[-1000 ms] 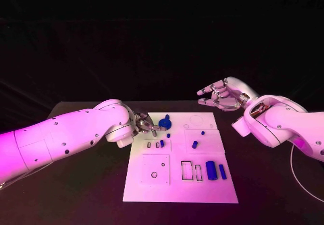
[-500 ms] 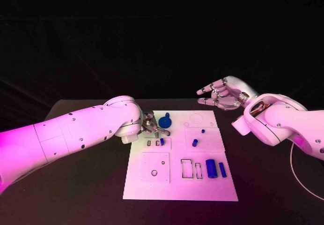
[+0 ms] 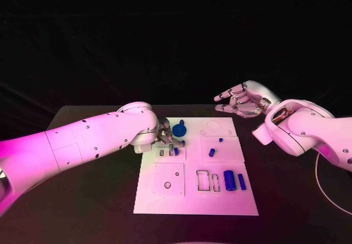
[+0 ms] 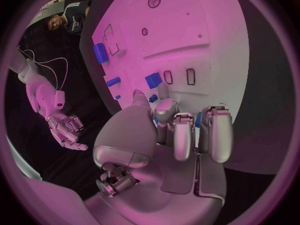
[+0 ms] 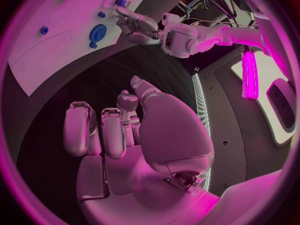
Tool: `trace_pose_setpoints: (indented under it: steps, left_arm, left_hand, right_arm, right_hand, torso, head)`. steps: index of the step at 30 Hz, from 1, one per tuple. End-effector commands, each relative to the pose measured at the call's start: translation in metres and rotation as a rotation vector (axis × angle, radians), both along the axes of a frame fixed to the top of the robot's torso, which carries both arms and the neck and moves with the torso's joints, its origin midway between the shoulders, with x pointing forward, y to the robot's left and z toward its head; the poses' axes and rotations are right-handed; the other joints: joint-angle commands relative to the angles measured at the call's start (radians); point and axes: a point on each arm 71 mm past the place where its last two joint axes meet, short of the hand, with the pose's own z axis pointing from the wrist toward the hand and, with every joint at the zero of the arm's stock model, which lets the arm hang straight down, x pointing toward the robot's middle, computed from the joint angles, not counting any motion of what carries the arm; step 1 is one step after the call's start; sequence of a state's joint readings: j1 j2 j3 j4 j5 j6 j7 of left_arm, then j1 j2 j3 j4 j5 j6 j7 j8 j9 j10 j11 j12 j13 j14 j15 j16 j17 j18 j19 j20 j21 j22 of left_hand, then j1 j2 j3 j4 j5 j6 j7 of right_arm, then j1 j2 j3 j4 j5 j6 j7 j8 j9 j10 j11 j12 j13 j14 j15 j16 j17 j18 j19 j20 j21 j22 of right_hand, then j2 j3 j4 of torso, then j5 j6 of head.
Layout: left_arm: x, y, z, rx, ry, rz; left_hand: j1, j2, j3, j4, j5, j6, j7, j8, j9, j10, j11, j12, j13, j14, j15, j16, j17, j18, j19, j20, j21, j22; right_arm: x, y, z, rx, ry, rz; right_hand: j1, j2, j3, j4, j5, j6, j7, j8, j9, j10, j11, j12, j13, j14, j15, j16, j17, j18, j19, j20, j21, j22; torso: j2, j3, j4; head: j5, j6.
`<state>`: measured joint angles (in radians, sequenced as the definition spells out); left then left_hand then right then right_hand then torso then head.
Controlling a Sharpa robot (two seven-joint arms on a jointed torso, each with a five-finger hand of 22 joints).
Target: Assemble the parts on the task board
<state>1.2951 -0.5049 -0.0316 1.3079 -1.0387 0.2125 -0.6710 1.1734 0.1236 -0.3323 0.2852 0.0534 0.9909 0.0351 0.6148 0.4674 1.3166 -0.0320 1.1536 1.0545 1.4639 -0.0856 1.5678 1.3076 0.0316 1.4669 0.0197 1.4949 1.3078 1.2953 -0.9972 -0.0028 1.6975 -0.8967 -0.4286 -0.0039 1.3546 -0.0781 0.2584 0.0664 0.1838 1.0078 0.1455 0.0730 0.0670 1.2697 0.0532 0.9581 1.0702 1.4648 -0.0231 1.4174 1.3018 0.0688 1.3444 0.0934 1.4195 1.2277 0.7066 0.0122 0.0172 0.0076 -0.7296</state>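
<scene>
The white task board lies mid-table. My left hand hovers low over its far left part, fingertips just short of a small blue block standing by two slots; nothing is plainly held. A round blue part sits just beyond the hand. Two small blue pieces lie mid-board, and two blue cylinders lie on the right by the rectangular slots. My right hand is raised beyond the board's far right corner, fingers loosely curled, with nothing in it.
My big left forearm crosses the table's left side up to the board's edge. The right forearm hangs over the table's right side. Black tabletop surrounds the board. A thin cable curves at the right.
My left arm has swung in toward the board and the hand has come down from beside the round blue part to the small block by the slots. The right hand has barely moved.
</scene>
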Motion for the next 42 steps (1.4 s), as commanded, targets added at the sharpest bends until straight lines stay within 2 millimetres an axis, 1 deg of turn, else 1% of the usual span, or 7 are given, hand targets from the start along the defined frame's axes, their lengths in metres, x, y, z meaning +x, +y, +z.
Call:
trace_pose_setpoints:
  steps: [1, 16, 28, 32, 38, 40, 42]
  left_arm:
    - [-0.0008, -0.0026, -0.0022, 0.031, 0.021, -0.028]
    - [-0.0018, -0.0081, -0.0066, 0.051, 0.043, -0.049]
    - [-0.0027, -0.0107, -0.0064, 0.049, 0.041, -0.054]
    - [-0.0028, -0.0114, -0.0062, 0.046, 0.038, -0.053]
    - [-0.0028, -0.0116, -0.0058, 0.035, 0.036, -0.045]
    - [-0.0030, -0.0115, -0.0058, 0.029, 0.038, -0.042]
    - [-0.0038, -0.0108, -0.0058, 0.019, 0.045, -0.038]
  left_hand:
    - [0.002, 0.011, -0.005, 0.000, -0.005, -0.008, -0.001, 0.007, 0.003, 0.002, -0.003, 0.002, 0.002, 0.107, -0.008, 0.003, 0.263, -0.006, 0.062, -0.005, 0.004, 0.147]
    - [0.010, 0.016, -0.002, -0.003, -0.005, -0.013, -0.002, 0.016, 0.014, 0.005, -0.003, 0.007, 0.008, 0.107, -0.009, 0.003, 0.263, -0.008, 0.065, -0.006, 0.008, 0.154]
    - [0.065, 0.032, 0.029, -0.026, -0.005, -0.031, -0.003, 0.037, 0.041, 0.004, -0.005, 0.008, 0.010, 0.107, -0.010, 0.003, 0.263, -0.008, 0.065, -0.007, 0.009, 0.157]
    - [0.116, 0.047, 0.067, -0.056, -0.005, -0.042, -0.004, 0.045, 0.054, 0.003, -0.006, 0.007, 0.012, 0.107, -0.011, 0.003, 0.263, -0.008, 0.065, -0.008, 0.009, 0.159]
    - [0.254, 0.081, 0.170, -0.143, 0.008, -0.072, -0.013, 0.035, 0.059, -0.010, -0.015, -0.008, 0.002, 0.107, -0.018, 0.003, 0.263, -0.007, 0.063, -0.013, 0.006, 0.155]
    - [0.297, 0.080, 0.210, -0.173, 0.027, -0.085, -0.012, 0.027, 0.057, -0.018, -0.015, -0.018, -0.004, 0.107, -0.019, 0.003, 0.263, -0.007, 0.063, -0.015, 0.004, 0.154]
    - [0.328, 0.070, 0.261, -0.199, 0.045, -0.095, -0.006, 0.017, 0.056, -0.028, -0.010, -0.033, -0.015, 0.107, -0.017, 0.003, 0.263, -0.006, 0.061, -0.014, 0.002, 0.151]
  right_arm:
    - [-0.0002, 0.0017, -0.0008, -0.015, 0.005, 0.014]
    - [0.0002, 0.0017, -0.0014, -0.017, 0.008, 0.015]
    - [0.0010, 0.0030, -0.0024, -0.019, 0.013, 0.019]
    - [0.0014, 0.0036, -0.0030, -0.020, 0.015, 0.021]
    - [0.0022, 0.0041, -0.0041, -0.023, 0.020, 0.022]
    - [0.0024, 0.0043, -0.0046, -0.024, 0.022, 0.023]
    - [0.0027, 0.0047, -0.0052, -0.025, 0.025, 0.024]
  right_hand:
    - [-0.001, -0.005, -0.002, 0.002, 0.004, 0.007, 0.000, 0.001, 0.001, -0.001, 0.001, -0.003, -0.001, 0.046, 0.005, -0.006, -0.001, 0.008, -0.010, -0.001, -0.006, -0.001]
    - [-0.002, -0.005, -0.002, 0.002, 0.005, 0.007, 0.000, 0.001, 0.001, -0.001, 0.001, -0.003, -0.002, 0.045, 0.005, -0.007, -0.003, 0.009, -0.011, -0.001, -0.007, -0.003]
    - [-0.002, -0.004, -0.002, 0.003, 0.006, 0.007, 0.000, 0.001, 0.001, -0.002, 0.001, -0.004, -0.002, 0.045, 0.005, -0.008, -0.004, 0.009, -0.011, -0.001, -0.008, -0.004]
    - [-0.002, -0.004, -0.002, 0.003, 0.006, 0.007, 0.000, 0.001, 0.001, -0.002, 0.001, -0.004, -0.002, 0.045, 0.005, -0.008, -0.004, 0.009, -0.011, -0.001, -0.008, -0.004]
    - [-0.002, -0.004, -0.002, 0.003, 0.006, 0.007, 0.000, 0.001, 0.001, -0.002, 0.001, -0.004, -0.002, 0.045, 0.005, -0.008, -0.004, 0.009, -0.011, -0.001, -0.008, -0.004]
    - [-0.004, -0.003, -0.003, 0.004, 0.008, 0.007, 0.000, 0.001, 0.001, -0.001, 0.001, -0.003, -0.002, 0.045, 0.005, -0.008, -0.004, 0.009, -0.012, -0.001, -0.009, -0.006]
    - [-0.004, -0.003, -0.003, 0.004, 0.008, 0.007, 0.000, 0.001, 0.001, -0.001, 0.001, -0.003, -0.002, 0.045, 0.005, -0.008, -0.004, 0.009, -0.012, -0.001, -0.009, -0.006]
  torso:
    - [-0.001, 0.0007, 0.0005]
    - [0.000, 0.0018, 0.0015]
    - [0.001, 0.0017, 0.0013]
    - [0.001, 0.0022, 0.0014]
    - [0.001, 0.0020, 0.0013]
    - [0.001, 0.0017, 0.0014]
    - [0.001, 0.0022, 0.0007]
  head:
    - [-0.001, -0.003]
    - [-0.001, -0.009]
    - [-0.001, -0.012]
    - [-0.001, -0.013]
    - [-0.001, -0.016]
    - [-0.001, -0.017]
    - [0.000, -0.018]
